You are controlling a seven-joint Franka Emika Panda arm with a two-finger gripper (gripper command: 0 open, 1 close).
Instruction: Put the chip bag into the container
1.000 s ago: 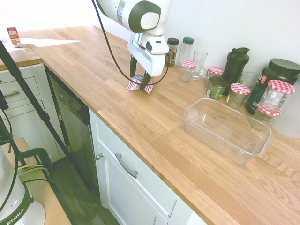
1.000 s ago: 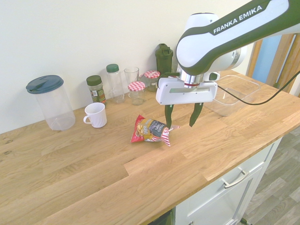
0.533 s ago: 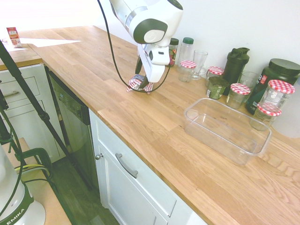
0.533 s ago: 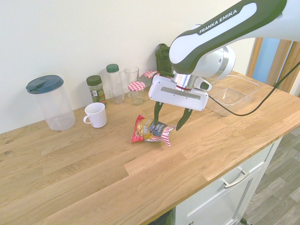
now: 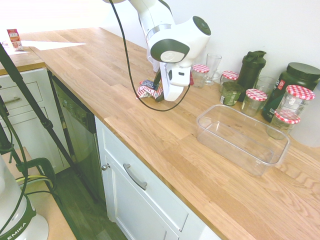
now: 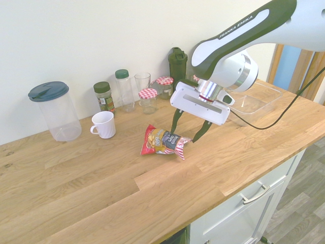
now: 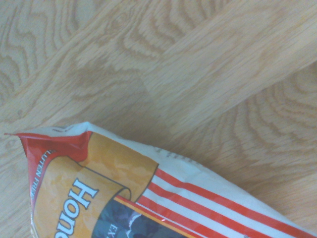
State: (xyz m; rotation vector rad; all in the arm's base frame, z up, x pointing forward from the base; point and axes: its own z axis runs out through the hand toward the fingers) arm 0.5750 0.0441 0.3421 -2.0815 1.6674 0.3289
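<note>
Jaws released wide; my gripper (image 6: 186, 131) straddles chip bag (image 6: 161, 142) end. Risk: crumpled foil slips on pinch. Container (image 6: 254, 99) at bag's two o'clock.

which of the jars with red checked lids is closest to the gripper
The short jar beside the empty drinking glass, just behind the open gripper in the second exterior view. The other checked-lid jars stand further along the wall, towards the container.

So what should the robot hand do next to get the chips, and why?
Probably sink a little lower and then close. The gripper is open, its fingers straddling the striped end of the chip bag, which lies flat on the counter, not gripped yet.
</note>
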